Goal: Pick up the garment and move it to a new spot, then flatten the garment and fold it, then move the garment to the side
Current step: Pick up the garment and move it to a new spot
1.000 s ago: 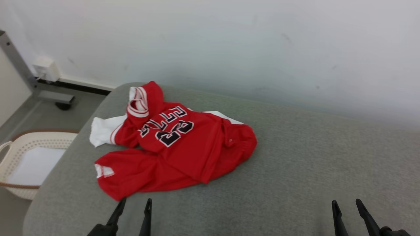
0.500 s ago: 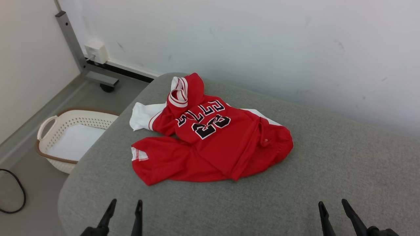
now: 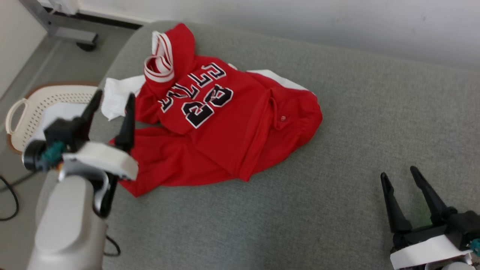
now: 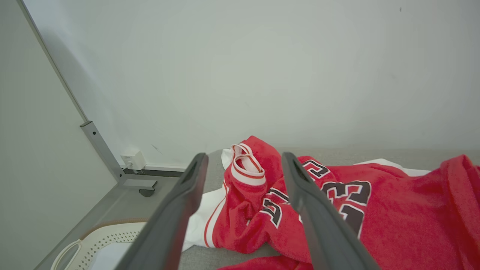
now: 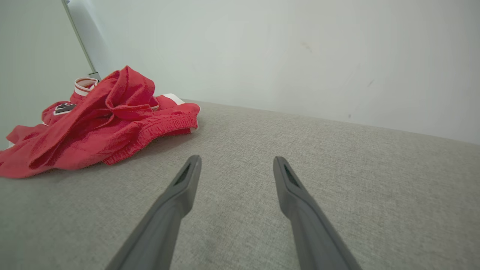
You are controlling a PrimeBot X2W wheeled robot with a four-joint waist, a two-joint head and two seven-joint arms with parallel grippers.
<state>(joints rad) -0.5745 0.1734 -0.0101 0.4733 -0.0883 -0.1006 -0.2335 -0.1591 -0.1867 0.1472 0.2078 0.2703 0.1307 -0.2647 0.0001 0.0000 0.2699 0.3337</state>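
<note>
head view. a: where does the garment (image 3: 232,123) lie?
b: crumpled on the grey cushion (image 3: 356,112), toward its far left part. it is red cloth with white trim and dark numerals, and one white-banded opening stands up at the far end.
a: and the left gripper (image 3: 114,94)?
b: it is over the cushion's left edge, just beside the garment's white part. its two dark fingers are spread wide with nothing between them. neither finger touches the cloth.
a: left wrist view?
b: the fingers are parted, and the garment (image 4: 393,225) lies beyond them and to the right, not gripped.
a: the right gripper (image 3: 398,172)?
b: it is at lower right, above bare cushion and well apart from the garment, fingers wide and empty. right wrist view puts the garment (image 5: 93,127) at far left.
a: beside the cushion?
b: a pale perforated basket (image 3: 22,108) stands on the floor at left, with white cloth in it.
</note>
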